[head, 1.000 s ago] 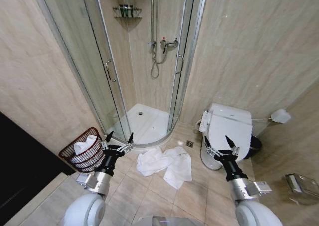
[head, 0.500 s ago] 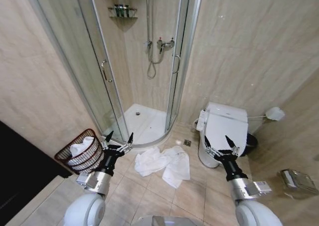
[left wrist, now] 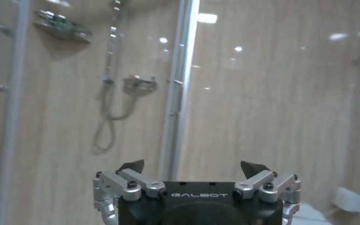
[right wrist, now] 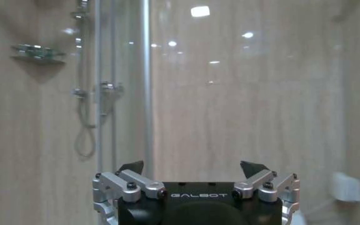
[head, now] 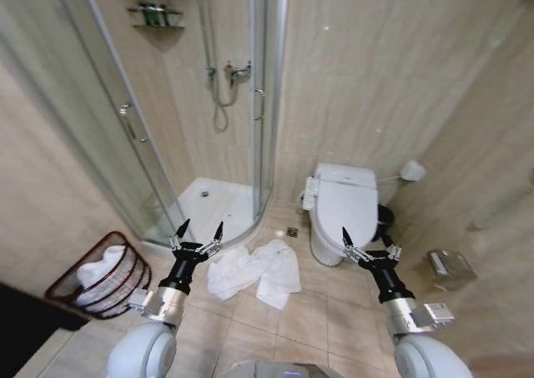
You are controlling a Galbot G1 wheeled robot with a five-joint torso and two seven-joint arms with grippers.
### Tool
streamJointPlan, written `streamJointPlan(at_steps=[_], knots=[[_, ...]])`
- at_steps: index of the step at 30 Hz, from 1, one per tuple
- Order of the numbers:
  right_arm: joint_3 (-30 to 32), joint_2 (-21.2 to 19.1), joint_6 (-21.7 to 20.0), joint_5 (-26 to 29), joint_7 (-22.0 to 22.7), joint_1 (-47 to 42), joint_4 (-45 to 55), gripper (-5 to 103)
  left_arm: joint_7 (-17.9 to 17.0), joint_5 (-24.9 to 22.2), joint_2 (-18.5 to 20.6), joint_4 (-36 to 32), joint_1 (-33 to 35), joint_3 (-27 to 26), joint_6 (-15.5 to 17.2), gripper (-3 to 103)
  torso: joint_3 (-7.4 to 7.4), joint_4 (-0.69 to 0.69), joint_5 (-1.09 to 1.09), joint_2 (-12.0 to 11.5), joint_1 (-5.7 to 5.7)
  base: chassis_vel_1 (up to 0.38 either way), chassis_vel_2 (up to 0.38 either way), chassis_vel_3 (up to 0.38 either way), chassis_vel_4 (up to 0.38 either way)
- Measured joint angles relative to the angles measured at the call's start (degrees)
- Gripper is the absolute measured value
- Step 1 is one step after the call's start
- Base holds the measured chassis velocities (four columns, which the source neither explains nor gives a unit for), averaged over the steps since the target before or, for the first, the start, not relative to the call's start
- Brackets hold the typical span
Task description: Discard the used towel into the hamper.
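Lying crumpled on the tiled floor near the middle of the head view, the white towel [head: 253, 271] sits just beside the curved edge of the shower tray [head: 207, 207], with the toilet [head: 340, 207] at about two o'clock from it. The hamper [head: 100, 275] stands at about nine o'clock from the towel, well apart from it, near the glass shower door [head: 125, 128], and holds a white cloth. The left gripper [head: 197, 234] is raised above the floor between the hamper and the towel, its jaws spread wide and holding nothing. The right gripper [head: 368, 243] is raised at about three o'clock from the towel, in front of the toilet, jaws likewise spread wide and empty. Both wrist views look past open fingers toward the beige wall.
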Motion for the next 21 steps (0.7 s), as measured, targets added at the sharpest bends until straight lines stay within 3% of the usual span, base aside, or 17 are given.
streamJointPlan(at_steps=[21], knots=[[0.0, 0.0, 0.0, 0.0, 0.0, 0.0, 0.0, 100, 0.0, 0.0, 0.0, 0.0, 0.0, 0.0, 0.0, 100, -0.98, 0.01, 0.00, -1.7, -0.71, -0.029, -0.025, -0.025, -0.028]])
